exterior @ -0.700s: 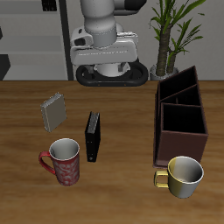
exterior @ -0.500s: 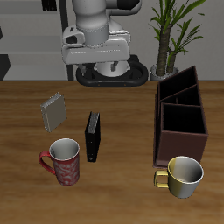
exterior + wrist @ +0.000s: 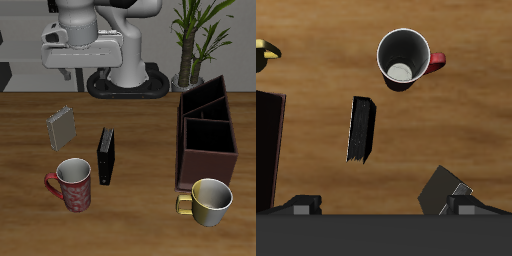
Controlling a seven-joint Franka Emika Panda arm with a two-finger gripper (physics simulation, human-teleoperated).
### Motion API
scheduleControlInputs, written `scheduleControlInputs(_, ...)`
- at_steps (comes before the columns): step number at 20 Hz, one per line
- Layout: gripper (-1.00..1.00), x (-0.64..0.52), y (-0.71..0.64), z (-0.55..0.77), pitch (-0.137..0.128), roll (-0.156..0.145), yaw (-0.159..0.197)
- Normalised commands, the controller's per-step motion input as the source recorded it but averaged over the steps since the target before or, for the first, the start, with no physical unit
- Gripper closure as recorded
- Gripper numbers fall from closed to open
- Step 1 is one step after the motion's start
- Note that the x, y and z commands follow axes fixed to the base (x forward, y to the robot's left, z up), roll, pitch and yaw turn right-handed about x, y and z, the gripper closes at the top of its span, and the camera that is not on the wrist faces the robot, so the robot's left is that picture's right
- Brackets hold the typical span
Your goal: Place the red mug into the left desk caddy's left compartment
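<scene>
Open worktop (image 3: 140,215) lies around the red mug (image 3: 73,183) in the exterior view's lower left, except toward the centre, where a black book (image 3: 105,155) stands just beside it. A grey book (image 3: 60,128) sits farther back, apart. At the right, the yellow mug (image 3: 207,200) stands just before the caddy (image 3: 206,138), whose compartments open upward. A plant (image 3: 194,40) rises behind it.

You've got a wood-grain counter (image 3: 150,215), a potted plant (image 3: 200,35) behind its back edge, and what may be dark shelving (image 3: 12,45) against a pale wall.
</scene>
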Motion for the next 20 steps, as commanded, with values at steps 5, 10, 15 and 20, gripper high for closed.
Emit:
scheduleControlInputs(5, -1.0, 0.37, -0.36, 0.15, -0.005, 0.002, 0.002)
scheduleControlInputs(10, -1.0, 0.27, -0.24, 0.08, -0.019, -0.015, -0.033)
scheduleControlInputs(15, -1.0, 0.34, -0.19, 0.02, -0.008, 0.018, -0.015)
scheduleControlInputs(20, -1.0, 0.28, -0.24, -0.02, -0.004, -0.024, -0.026)
